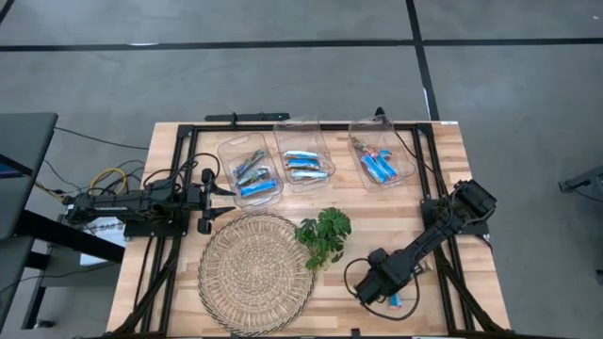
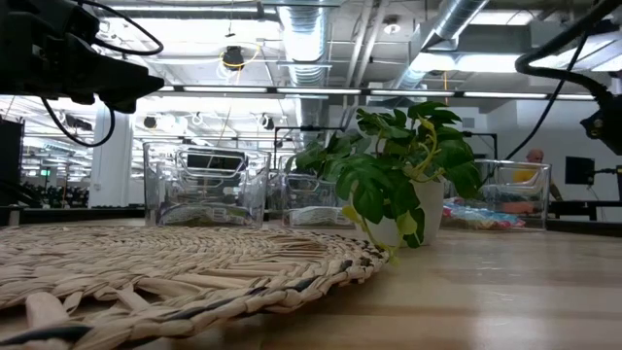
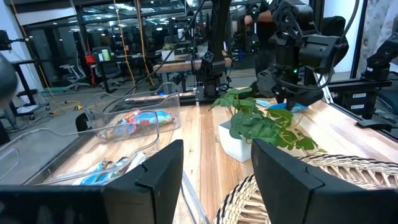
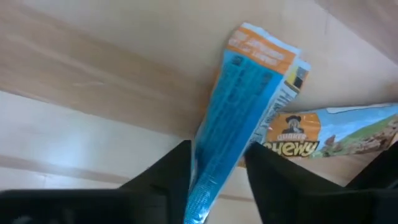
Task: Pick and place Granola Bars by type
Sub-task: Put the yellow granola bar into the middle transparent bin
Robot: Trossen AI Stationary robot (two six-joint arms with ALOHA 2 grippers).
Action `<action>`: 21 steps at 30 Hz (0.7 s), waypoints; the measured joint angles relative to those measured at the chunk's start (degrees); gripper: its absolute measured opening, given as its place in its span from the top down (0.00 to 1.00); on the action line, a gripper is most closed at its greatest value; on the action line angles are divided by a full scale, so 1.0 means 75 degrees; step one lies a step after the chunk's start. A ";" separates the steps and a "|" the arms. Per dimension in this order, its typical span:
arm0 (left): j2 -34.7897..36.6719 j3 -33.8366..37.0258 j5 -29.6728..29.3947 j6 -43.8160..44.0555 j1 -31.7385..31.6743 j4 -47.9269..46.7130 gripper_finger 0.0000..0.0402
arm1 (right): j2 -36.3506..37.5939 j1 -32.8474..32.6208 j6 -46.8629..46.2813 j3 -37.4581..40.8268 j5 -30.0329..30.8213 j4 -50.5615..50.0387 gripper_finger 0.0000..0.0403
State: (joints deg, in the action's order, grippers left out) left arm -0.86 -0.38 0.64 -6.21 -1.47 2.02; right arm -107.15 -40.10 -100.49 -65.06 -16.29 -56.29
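Note:
My right gripper [image 1: 379, 285] points down at the table's near right, its two fingers closing on a blue granola bar [image 4: 239, 112] with an orange end that lies on the wood. A second bar [image 4: 329, 137], tan and blue, lies beside it, touching its orange end. More granola bars lie in three clear bins at the far side: left [image 1: 251, 171], middle [image 1: 306, 162], right [image 1: 380, 162]. My left gripper [image 3: 216, 177] waits open at the table's left [image 1: 224, 192], level, with nothing between its fingers. My right gripper is closing on the blue bar near its plain blue end [image 4: 208, 168] with its two fingers, one at each long edge. The fingers come from above, slanting down, and lie across the bar. The bar lies flat on the table, its orange end [image 4: 261, 50] pointing away from the fingers.
A round woven mat [image 1: 256, 273] lies at the near middle. A small potted green plant [image 1: 324, 235] stands between the mat and my right arm. Black frame rails [image 1: 283, 125] run along the table's far and side edges.

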 joint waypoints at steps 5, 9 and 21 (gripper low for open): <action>-0.0001 -0.0001 0.0000 0.0000 0.0001 0.0000 0.54 | 0.0000 0.0006 -0.0002 0.0000 0.0076 0.0003 0.79; -0.0001 -0.0003 0.0000 0.0002 0.0003 0.0000 0.54 | 0.0000 0.0009 0.0012 0.0000 0.0081 0.0077 0.87; -0.0001 -0.0001 0.0000 0.0001 0.0001 0.0000 0.54 | 0.0017 0.0006 0.1993 -0.0003 0.0159 0.1382 0.94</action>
State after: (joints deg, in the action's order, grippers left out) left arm -0.86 -0.39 0.64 -6.21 -1.47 2.02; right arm -107.02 -40.05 -85.55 -65.08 -15.09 -45.93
